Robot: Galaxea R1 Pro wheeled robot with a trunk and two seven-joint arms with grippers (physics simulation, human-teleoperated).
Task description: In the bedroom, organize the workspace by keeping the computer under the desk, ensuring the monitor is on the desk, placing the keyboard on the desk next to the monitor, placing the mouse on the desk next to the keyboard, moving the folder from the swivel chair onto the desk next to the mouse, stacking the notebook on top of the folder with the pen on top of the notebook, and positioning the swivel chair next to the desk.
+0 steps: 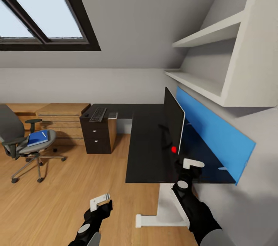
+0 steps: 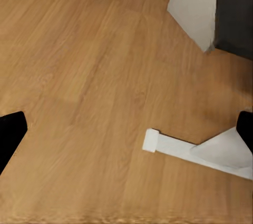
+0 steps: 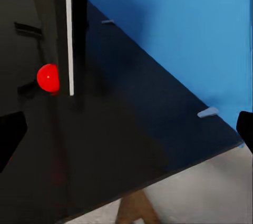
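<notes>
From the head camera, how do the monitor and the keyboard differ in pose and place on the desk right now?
The monitor stands upright on the near arm of the desk, edge-on to the camera, close to the right gripper. The keyboard lies flat on the far arm, over the drawer unit, well apart from the monitor. The monitor shows a red dot low down; the keyboard shows none. Both are black and on the desk.

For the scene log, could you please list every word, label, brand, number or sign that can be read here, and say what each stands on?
No readable text in any view.
Keyboard: key legends too small and blurred to read.
Monitor: seen nearly edge-on, only a plain red dot near its lower corner, no brand visible.
Blue folder on the chair: plain cover, no label readable.
Blue panel behind the desk: blank.
</notes>
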